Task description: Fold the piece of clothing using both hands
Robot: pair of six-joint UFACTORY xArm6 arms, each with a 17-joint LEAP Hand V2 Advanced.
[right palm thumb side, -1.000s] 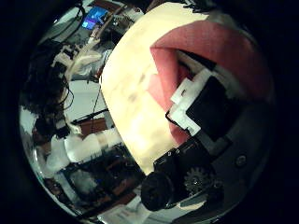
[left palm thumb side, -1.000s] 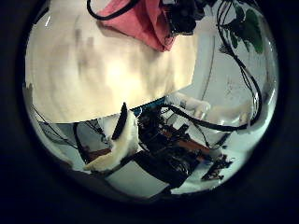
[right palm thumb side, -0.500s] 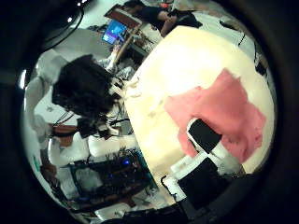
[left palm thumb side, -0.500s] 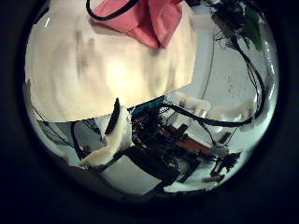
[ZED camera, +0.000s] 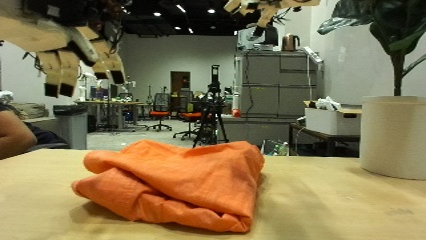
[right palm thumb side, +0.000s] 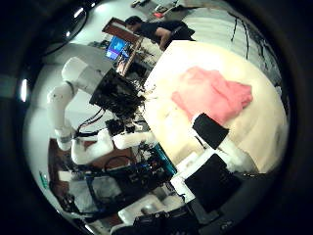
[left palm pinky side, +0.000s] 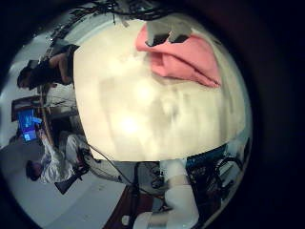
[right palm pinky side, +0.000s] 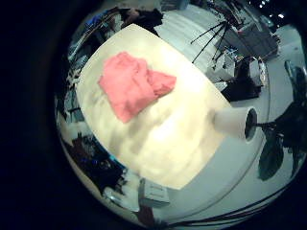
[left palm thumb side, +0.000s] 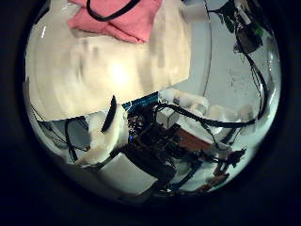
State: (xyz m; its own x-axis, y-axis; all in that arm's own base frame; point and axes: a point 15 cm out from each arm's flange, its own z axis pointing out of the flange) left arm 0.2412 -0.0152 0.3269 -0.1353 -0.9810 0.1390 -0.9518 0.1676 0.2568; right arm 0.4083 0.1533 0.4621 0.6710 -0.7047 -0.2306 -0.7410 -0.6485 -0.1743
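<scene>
The left hand hangs high above the tabletop with its fingers loosely straight, pointing down, holding and touching nothing. The right hand shows only partly at the top edge, and I cannot tell how far its fingers are open. One orange garment lies folded in a bunched heap on the pale tabletop, well below both hands. One white plant pot stands near the tabletop's far right edge.

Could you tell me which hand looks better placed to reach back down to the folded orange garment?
Probably the left hand: it hangs lower, above the edge of the orange garment on the table. The right hand sits up at the view's top edge, farther away.
</scene>
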